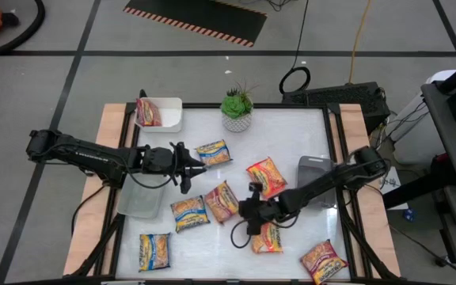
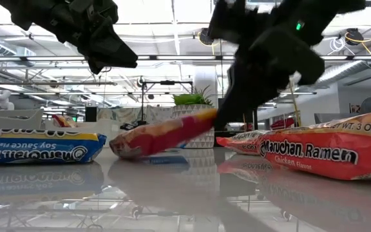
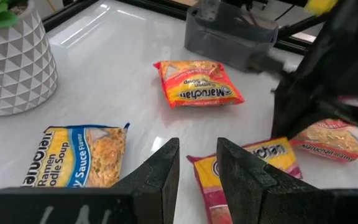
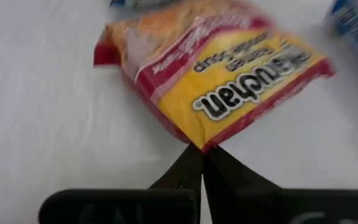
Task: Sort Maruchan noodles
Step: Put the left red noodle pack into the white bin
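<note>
Here the right gripper is pinching one corner of a red packet, which is extending straight ahead of its tips and tilting off the desk.

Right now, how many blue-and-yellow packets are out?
3. First blue packet by the left gripper; second blue packet beside the red packet the right gripper pinches; third blue packet at the high view's lower left. None seems hidden.
</note>
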### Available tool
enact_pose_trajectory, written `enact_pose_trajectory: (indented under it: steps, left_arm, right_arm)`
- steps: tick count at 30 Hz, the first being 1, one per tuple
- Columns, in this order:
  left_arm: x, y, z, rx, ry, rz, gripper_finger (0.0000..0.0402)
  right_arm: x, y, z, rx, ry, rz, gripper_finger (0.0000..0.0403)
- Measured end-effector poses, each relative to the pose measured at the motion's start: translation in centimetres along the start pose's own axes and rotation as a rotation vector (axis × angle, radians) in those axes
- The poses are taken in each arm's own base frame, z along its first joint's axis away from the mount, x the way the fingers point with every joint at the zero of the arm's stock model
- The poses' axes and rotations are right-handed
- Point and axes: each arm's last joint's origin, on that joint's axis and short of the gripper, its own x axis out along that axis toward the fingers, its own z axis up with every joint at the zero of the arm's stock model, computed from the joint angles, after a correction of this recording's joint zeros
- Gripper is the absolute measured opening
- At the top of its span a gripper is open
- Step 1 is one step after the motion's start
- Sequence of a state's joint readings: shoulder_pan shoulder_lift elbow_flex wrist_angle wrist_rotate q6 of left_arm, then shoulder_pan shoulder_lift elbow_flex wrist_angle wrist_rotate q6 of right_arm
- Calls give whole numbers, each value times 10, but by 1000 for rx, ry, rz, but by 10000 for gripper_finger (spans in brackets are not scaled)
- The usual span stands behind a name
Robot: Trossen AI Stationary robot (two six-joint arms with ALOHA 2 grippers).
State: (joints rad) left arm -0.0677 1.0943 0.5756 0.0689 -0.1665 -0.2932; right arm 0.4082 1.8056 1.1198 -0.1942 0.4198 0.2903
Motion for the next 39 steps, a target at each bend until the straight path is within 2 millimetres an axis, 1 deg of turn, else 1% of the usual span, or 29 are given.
enact_pose_trajectory:
  steps: [5, 10, 14, 17, 19, 22, 27, 32, 35, 39]
  left_arm:
    - [0, 0, 0, -1, 3, 1, 111]
    - [1, 0, -5, -28, 43, 9, 111]
    - [8, -6, -13, -20, 97, -20, 111]
    - [16, -13, -21, 3, 142, -75, 112]
    - [21, -17, -24, 20, 147, -109, 120]
    - [26, -25, -27, 49, 139, -158, 151]
    - [33, -39, -29, 85, 85, -224, 228]
    - [39, -45, -29, 111, 18, -212, 297]
    - [45, -47, -33, 129, 23, -217, 321]
    - [54, -51, -44, 172, 57, -239, 325]
  right_arm:
    - [-24, 2, 7, -96, -93, -148, 0]
    - [-46, 6, 11, -175, -163, -238, 0]
    - [-59, 8, 14, -221, -206, -297, 0]
    - [-65, 7, 16, -235, -221, -297, 0]
    - [-67, 6, 17, -232, -228, -300, 0]
    - [-68, 5, 18, -242, -228, -308, 0]
    - [-68, 5, 18, -265, -225, -311, 0]
    - [-68, 6, 20, -293, -234, -294, 0]
    - [-68, 7, 22, -303, -249, -289, 0]
    - [-69, 7, 25, -314, -275, -289, 0]
